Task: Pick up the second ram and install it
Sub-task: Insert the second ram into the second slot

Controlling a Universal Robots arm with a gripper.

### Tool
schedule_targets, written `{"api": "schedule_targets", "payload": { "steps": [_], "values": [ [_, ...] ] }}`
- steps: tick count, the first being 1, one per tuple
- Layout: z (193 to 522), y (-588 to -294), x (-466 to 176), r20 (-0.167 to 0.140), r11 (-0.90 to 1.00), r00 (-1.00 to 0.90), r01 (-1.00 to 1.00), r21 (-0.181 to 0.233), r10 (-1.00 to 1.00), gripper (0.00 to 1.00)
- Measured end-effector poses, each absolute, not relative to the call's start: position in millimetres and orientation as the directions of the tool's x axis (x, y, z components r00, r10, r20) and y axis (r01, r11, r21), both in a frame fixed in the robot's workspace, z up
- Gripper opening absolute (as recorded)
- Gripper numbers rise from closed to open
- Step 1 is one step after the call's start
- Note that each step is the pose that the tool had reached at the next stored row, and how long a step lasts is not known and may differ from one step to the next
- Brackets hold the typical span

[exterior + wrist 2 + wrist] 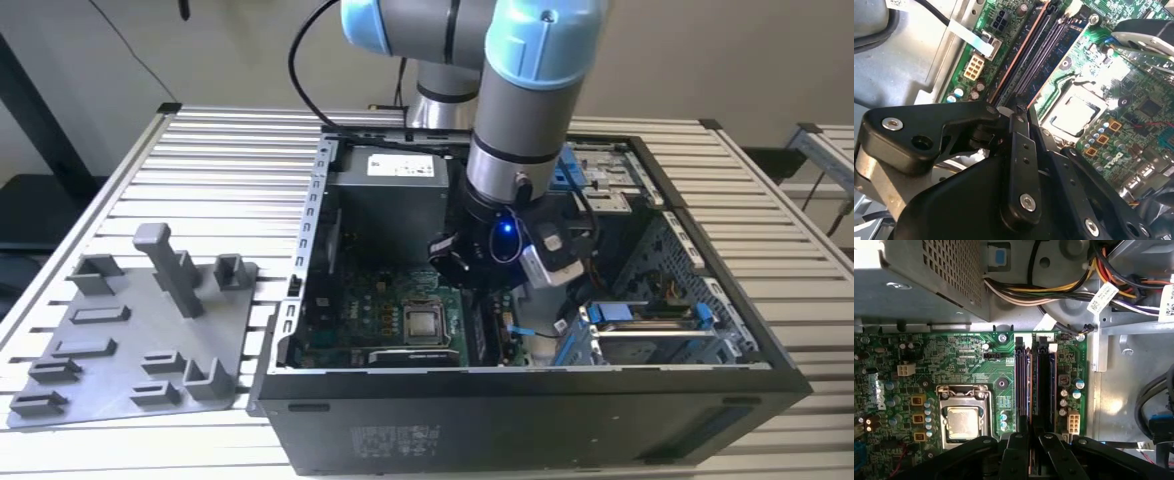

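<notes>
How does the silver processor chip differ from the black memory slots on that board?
The processor chip is square and silver; the memory slots are long, narrow and black. The chip lies flat in a metal frame; the slots run as parallel strips beside it. In the first wrist view the gripper sits at the slots' end, off to the chip's side. Both sit on the green motherboard.

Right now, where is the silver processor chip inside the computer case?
The processor chip sits in its square socket on the green motherboard, towards the exterior view's left of the memory slots. In the first wrist view it lies beside the claw.
</notes>
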State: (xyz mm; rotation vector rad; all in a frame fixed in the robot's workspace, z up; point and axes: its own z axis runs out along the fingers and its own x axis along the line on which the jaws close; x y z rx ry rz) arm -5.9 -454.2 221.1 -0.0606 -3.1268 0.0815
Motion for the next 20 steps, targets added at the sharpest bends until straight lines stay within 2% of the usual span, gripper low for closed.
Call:
{"api": "schedule_targets", "payload": {
  "steps": [20],
  "values": [
    [219.4,-452.2,-10.0,0.012,0.998,-0.999,0.038,-0.052,0.038,0.14]
  ]
}}
